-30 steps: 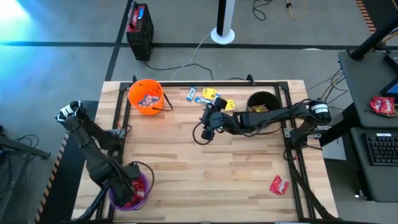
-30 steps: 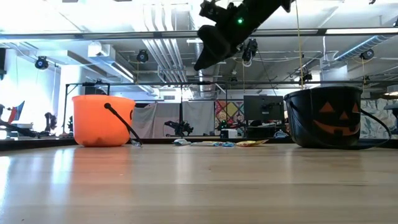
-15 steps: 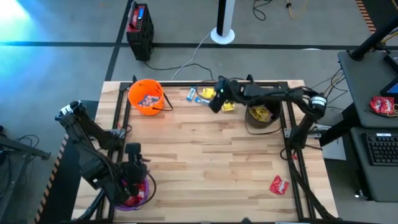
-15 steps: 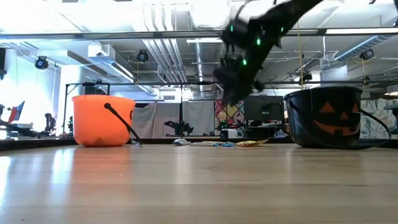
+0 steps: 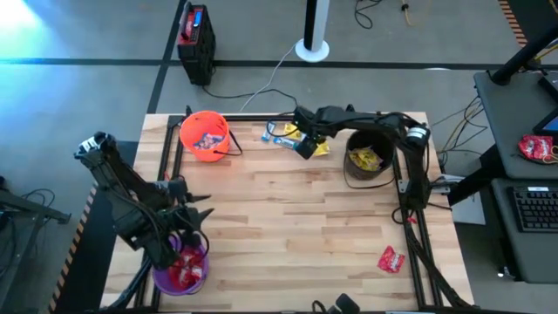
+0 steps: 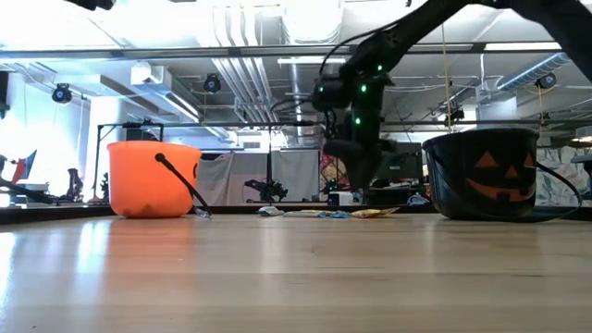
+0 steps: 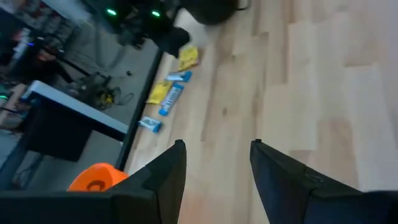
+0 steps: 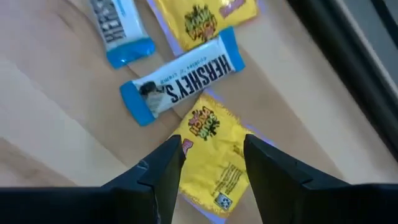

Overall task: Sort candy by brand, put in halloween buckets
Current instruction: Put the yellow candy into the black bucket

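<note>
My right gripper (image 8: 208, 163) hangs open over the candy at the table's far edge, one finger on each side of a yellow packet (image 8: 212, 152) and above it (image 6: 356, 185). Three blue-and-white packets (image 8: 181, 78) (image 8: 118, 28) and another yellow one (image 8: 205, 15) lie flat beside it. The black bucket (image 5: 368, 159) holds yellow packets and the orange bucket (image 5: 205, 135) holds candy too. My left gripper (image 5: 199, 214) stands open over the wood just beyond the purple bucket (image 5: 180, 270), which holds red packets. A red packet (image 5: 391, 259) lies near the right front.
A dark metal frame (image 5: 403, 187) runs along the table's far, left and right edges. A black case (image 5: 195, 39) and a white stand base (image 5: 312, 48) stand on the floor beyond the far edge. A desk with a keyboard (image 5: 532, 209) is at the right.
My right gripper has swung from the table's middle toward the far edge, tipped downward and sunk to just above the candy. My left gripper has risen out of the purple bucket, turned, and moved a little toward the table's middle.
</note>
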